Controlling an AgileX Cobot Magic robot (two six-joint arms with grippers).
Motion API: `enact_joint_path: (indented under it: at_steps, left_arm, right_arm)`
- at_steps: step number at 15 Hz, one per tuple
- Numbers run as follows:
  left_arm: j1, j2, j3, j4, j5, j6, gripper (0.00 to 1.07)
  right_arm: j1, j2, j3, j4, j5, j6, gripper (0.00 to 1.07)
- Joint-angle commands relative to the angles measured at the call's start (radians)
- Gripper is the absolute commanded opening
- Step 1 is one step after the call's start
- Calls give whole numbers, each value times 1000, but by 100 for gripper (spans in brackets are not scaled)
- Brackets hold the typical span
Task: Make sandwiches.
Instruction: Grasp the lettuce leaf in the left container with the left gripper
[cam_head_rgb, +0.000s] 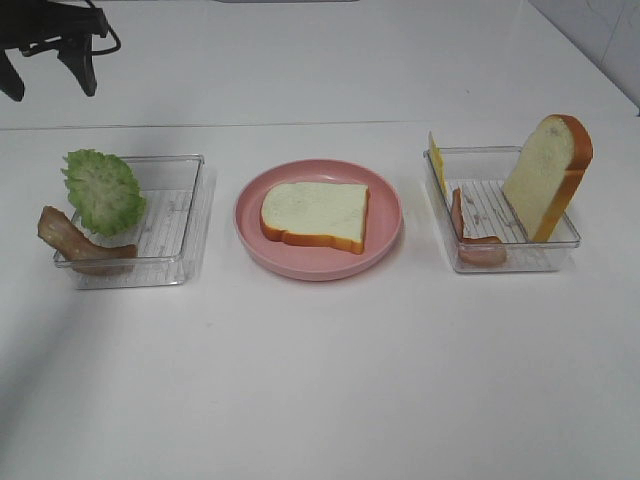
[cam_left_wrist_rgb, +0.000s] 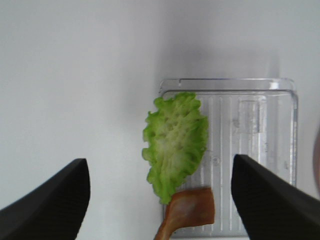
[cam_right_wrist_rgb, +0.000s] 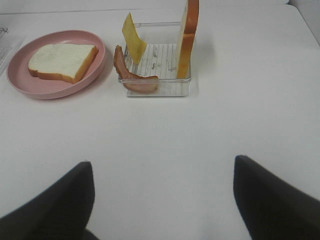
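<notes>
Sandwich is barely started, I'd say: 1 flat bread (cam_head_rgb: 315, 215) lies on the plate (cam_head_rgb: 385, 252) in the middle of the frame with nothing on top of it. All the rest sits in the 2 trays. The left tray (cam_head_rgb: 185, 230), center left, has the lettuce (cam_head_rgb: 103, 190) hanging over its left rim and the left bacon (cam_head_rgb: 75, 240) draped over its lower left corner. The right tray (cam_head_rgb: 545, 255), center right, holds the upright bread (cam_head_rgb: 548, 175) leaning on its right wall, the cheese (cam_head_rgb: 437, 160) propped at the upper left corner, and the right bacon (cam_head_rgb: 478, 245) along the left side. The left hand (cam_left_wrist_rgb: 160, 160) is spread wide and empty above the lettuce. The right hand (cam_right_wrist_rgb: 163, 162) is spread and empty too, well apart from the right tray. So lettuce, bacon, cheese and the top slice are all left to stack.
</notes>
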Motion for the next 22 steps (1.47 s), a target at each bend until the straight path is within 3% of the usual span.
enact_joint_path:
  at_steps: [1,12,17,19,22]
  left_arm:
    - [4,45,14,19,59,2,75]
    - [2,192,14,-40,-39,28,73]
    - [2,205,14,-40,-56,32,46]
    - [2,205,14,-40,-66,32,28]
    - [2,205,14,-40,-78,32,17]
  right_arm:
    - [-3,-12,2,7,-12,-8,73]
    - [-3,-12,2,10,-12,-8,73]
    - [-3,-12,2,10,-12,-8,73]
    - [-3,-12,2,10,-12,-8,73]
    - [-3,-12,2,10,-12,-8,73]
